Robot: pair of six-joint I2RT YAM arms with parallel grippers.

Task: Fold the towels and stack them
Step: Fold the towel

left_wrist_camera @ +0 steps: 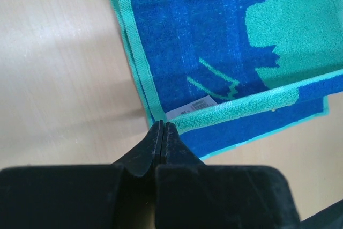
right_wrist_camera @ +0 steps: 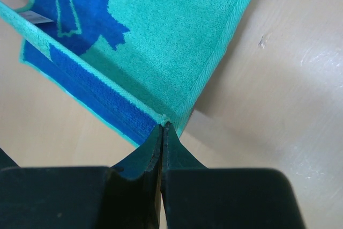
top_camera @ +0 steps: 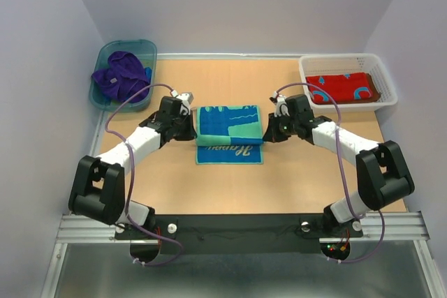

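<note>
Corners of the blue-and-teal towel (top_camera: 229, 130) are being pinched: the left tool (left_wrist_camera: 162, 125) is clamping tight on the folded edge's left corner, the right tool (right_wrist_camera: 163, 126) on its right corner. That towel is lying half-folded mid-desk (top_camera: 300, 172), while a purple towel (top_camera: 120, 75) is sitting in the teal tub (top_camera: 105, 50) and a red towel (top_camera: 342, 87) in the white basket (top_camera: 342, 63).

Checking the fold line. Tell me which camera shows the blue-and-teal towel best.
Top external: the whole blue-and-teal towel shows, folded over with its lower layer sticking out on the near side. Each wrist view shows only one corner, pinched in a shut hand: left hand, right hand.
</note>
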